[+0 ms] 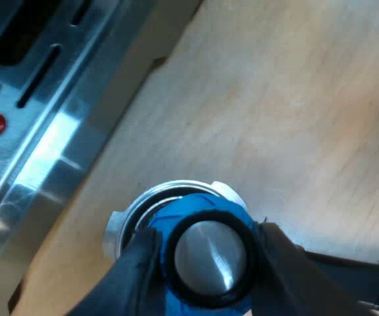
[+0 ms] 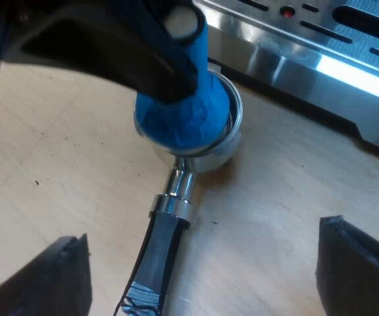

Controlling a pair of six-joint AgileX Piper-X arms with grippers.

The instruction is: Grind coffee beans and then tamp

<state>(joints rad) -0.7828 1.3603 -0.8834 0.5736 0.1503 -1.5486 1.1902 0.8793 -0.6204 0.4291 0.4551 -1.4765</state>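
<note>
Beside the steel espresso machine (image 2: 321, 59), left gripper (image 1: 206, 263) clamps round blue tamper (image 2: 179, 122) seated in dark-handled metal holder (image 2: 227, 141), likely needing level downward pressure; right gripper (image 2: 206, 260) gapes wide.

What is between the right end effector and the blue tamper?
The metal holder's dark handle stretches between them, seen in the right wrist view.

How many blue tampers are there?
1. The blue tamper sits in the metal holder on the table beside the espresso machine, clamped by the jaws of the left gripper. Others could lie out of view.
</note>
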